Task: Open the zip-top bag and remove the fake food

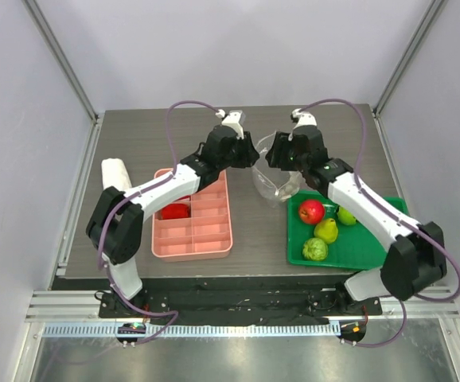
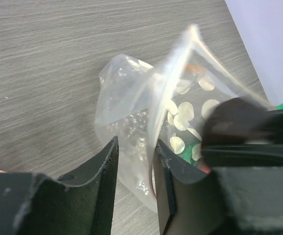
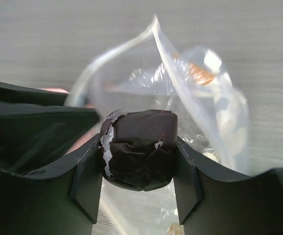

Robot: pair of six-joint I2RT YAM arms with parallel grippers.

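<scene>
Gray table [image 1: 134, 143] is holding a pink divided tray [image 1: 210, 231] on the left and a green tray [image 1: 356, 250] on the right. The zip-top bag [image 1: 276, 185] is sitting mid-table between both arms, mouth gaping, just beside the green tray. Left gripper [image 2: 136, 147] is keeping its jaws apart, with bag film running through the gap. Right gripper [image 1: 274, 155] is showing a dark taped lump [image 3: 139, 142] filling its jaws, and it's clamping that lump. The fake food, meaning the apple [image 1: 311, 211], pear [image 1: 326, 230] and bumpy green one [image 1: 315, 249], is lying on the green tray.

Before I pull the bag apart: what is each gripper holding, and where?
Right gripper clamps a dark taped lump at the zip-top bag's open mouth. Left gripper straddles a bag wall; grip unclear.
</scene>
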